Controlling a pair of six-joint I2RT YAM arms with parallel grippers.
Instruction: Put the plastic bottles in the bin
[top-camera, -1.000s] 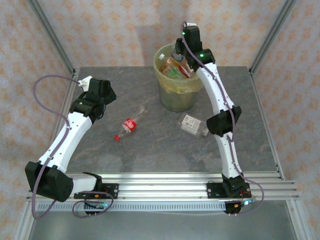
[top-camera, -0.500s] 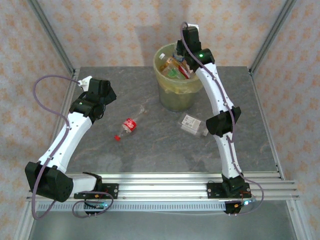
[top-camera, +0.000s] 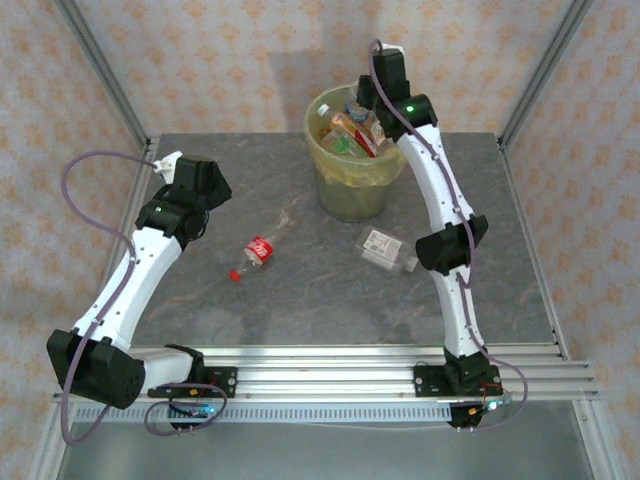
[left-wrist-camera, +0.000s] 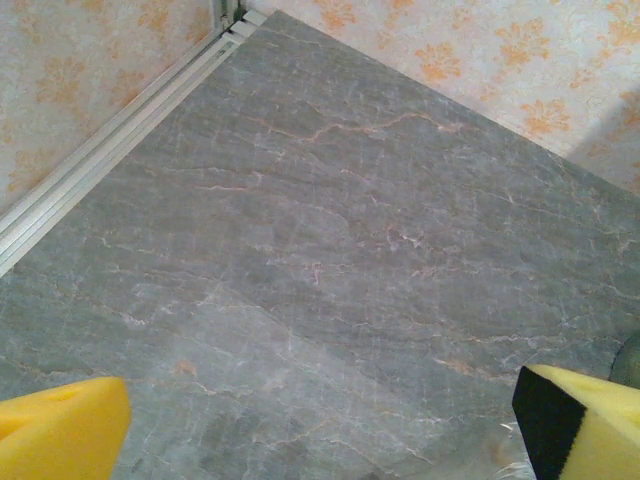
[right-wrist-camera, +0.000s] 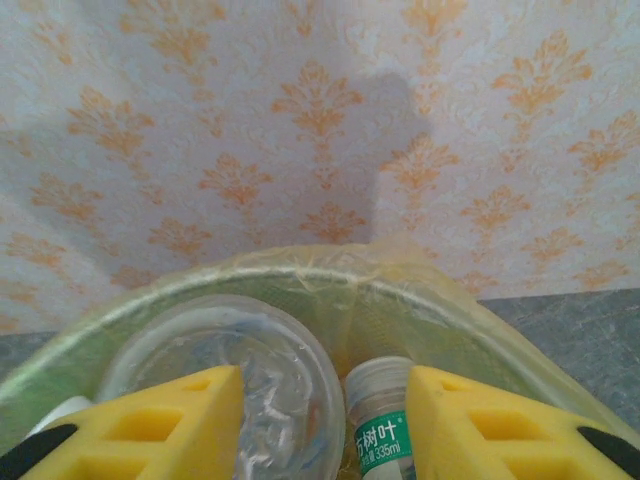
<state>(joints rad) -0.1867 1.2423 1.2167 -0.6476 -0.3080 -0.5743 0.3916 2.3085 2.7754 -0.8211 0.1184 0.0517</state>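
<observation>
Jaws, right gripper (right-wrist-camera: 325, 425): parted to a moderate gap, poised directly over the mouth of the bin (right-wrist-camera: 300, 268); yellow pads (right-wrist-camera: 170, 415) not pressed on anything from both sides.
Between those jaws: round base of a clear bottle (right-wrist-camera: 275, 385) partly behind the left-hand pad as viewed. Capped green-labelled bottle (right-wrist-camera: 380, 430) in the gap beside it. Contact with either pad not determinable.
Jaws, left gripper (left-wrist-camera: 320, 440): spread wide, nothing between them, bare grey counter (left-wrist-camera: 330, 250) beneath.
Bin contents: several bottles heaped up to the rim, seen from the top camera.
Outstanding items: red-labelled bottle (top-camera: 258, 250) and white-labelled bottle (top-camera: 384, 247), both lying flat on the counter in front of the bin.
Deciding relation, red-labelled bottle: to the near-right of the left jaws, apart from them. Long axis diagonal, red cap toward the near-left, base toward the bin. Left arm judged the nearer.
Deciding relation, white-labelled bottle: just beside the right arm's elbow, between bin and arm base. Long axis roughly far-left to near-right, cap end too small to confirm. Right arm judged the nearer.
Requirement for the next pick: jaws turned to close across the chosen bottle's short axis.
</observation>
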